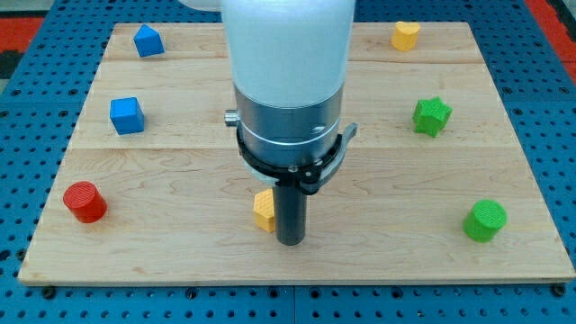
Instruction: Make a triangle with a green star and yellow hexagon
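Note:
The green star lies at the view's right, in the upper half of the wooden board. A yellow heart sits near the view's top right. A second yellow block, partly hidden by the rod, lies at the lower middle. My tip stands right beside this yellow block, on its right, touching or nearly touching it. The arm's white and grey body hides the middle of the board.
A blue block sits at the view's top left and a blue cube below it. A red cylinder lies at the lower left. A green cylinder lies at the lower right. A blue pegboard surrounds the board.

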`<state>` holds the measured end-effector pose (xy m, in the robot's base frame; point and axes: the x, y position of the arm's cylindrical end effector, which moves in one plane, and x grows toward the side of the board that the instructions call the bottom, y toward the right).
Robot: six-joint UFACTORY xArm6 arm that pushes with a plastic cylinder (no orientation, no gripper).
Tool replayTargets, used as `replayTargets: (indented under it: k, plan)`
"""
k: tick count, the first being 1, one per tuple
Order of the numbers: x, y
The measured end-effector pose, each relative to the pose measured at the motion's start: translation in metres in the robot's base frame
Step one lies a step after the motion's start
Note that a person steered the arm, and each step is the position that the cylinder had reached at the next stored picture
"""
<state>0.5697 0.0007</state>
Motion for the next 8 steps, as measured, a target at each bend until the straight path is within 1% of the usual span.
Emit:
replayTargets:
  k: [1, 2, 3, 4, 5, 6, 7, 8]
  plan:
    - [-0.026, -0.004]
    - [-0.047, -0.022]
    - [-0.059, -0.01]
    - [-0.103, -0.047]
    - [-0.073, -0.085]
    - [-0.043, -0.05]
    - [-0.068, -0.04]
    - [-0.137, -0.014]
